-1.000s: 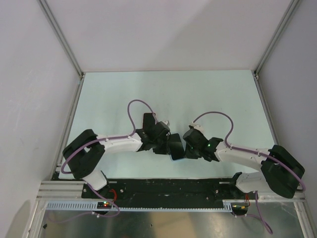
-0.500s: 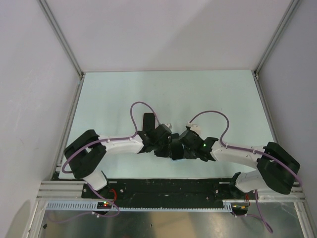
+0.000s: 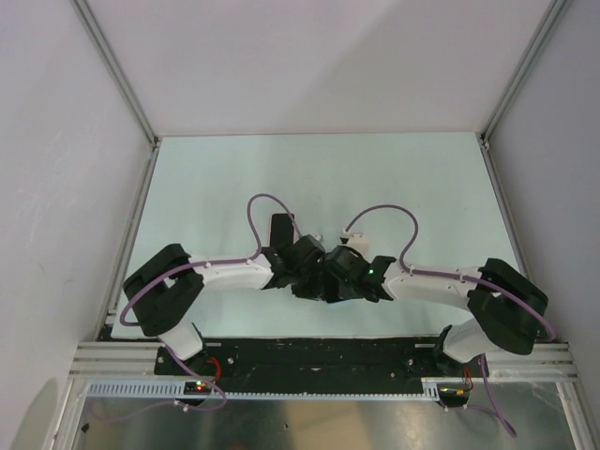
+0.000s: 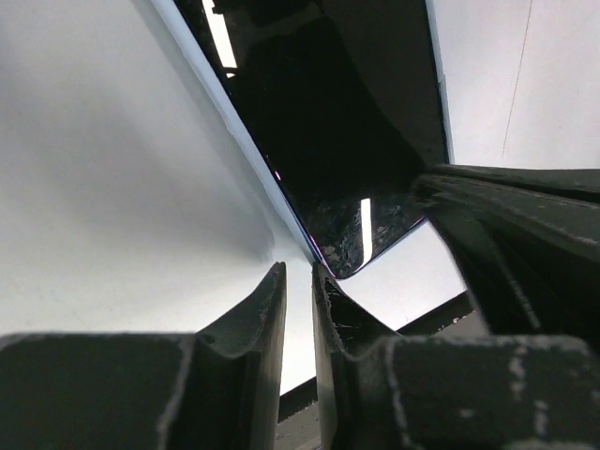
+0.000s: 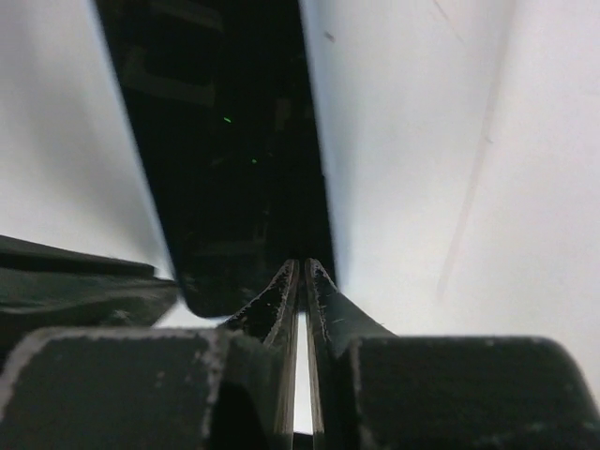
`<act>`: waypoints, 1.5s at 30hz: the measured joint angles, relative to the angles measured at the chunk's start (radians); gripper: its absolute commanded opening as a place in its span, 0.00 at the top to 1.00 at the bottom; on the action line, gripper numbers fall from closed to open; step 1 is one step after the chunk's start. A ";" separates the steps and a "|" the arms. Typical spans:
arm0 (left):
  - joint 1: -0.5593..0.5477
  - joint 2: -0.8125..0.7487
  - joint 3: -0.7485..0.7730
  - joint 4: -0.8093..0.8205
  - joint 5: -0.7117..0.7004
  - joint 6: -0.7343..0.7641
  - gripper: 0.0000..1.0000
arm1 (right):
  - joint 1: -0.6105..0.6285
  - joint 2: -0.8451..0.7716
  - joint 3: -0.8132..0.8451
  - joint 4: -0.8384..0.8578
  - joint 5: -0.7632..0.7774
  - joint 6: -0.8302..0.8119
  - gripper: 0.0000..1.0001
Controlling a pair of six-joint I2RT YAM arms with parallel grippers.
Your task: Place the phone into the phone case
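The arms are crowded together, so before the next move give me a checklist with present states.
Left gripper clamped on an edge of the phone: ok.
Right gripper pinching the phone: cannot tell; jaws almost shut at its edge.
Phone case located: cannot tell; only one dark slab shows.
Clearance between the two grippers: not ok; they crowd together in the top view.
Phone clear of the table: cannot tell.

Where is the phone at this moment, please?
The phone is at the near middle of the table, between the left gripper and the right gripper; each wrist view shows its dark face just beyond the jaws.
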 measured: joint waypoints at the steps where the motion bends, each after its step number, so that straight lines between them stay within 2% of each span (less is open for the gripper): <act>1: 0.000 0.000 0.000 -0.002 0.000 -0.004 0.79 | 0.003 0.015 0.010 0.016 0.004 0.000 0.97; 8: 0.009 -0.018 -0.013 -0.002 -0.011 -0.042 0.77 | 0.022 0.070 0.042 0.092 0.034 0.006 0.98; 13: 0.005 -0.052 -0.023 -0.017 -0.037 -0.074 0.77 | 0.026 0.064 0.039 0.114 0.042 0.014 0.92; 18: -0.007 -0.053 -0.022 -0.017 -0.042 -0.092 0.76 | -0.014 -0.014 -0.003 0.128 -0.006 0.026 0.85; 22: -0.018 -0.044 -0.010 -0.018 -0.046 -0.101 0.76 | -0.077 -0.117 -0.055 0.044 -0.050 0.019 0.76; 26: -0.027 -0.021 0.017 -0.021 -0.072 -0.108 0.76 | -0.134 -0.242 -0.067 -0.010 -0.073 -0.004 0.71; 30: -0.038 0.021 0.050 -0.034 -0.102 -0.110 0.77 | -0.179 -0.308 -0.084 -0.003 -0.103 -0.033 0.71; 36: -0.061 0.045 0.100 -0.096 -0.148 -0.107 0.78 | -0.208 -0.311 -0.148 -0.002 -0.147 -0.057 0.71; 45: -0.117 0.074 0.160 -0.179 -0.253 -0.097 0.83 | -0.210 -0.296 -0.158 0.037 -0.192 -0.074 0.71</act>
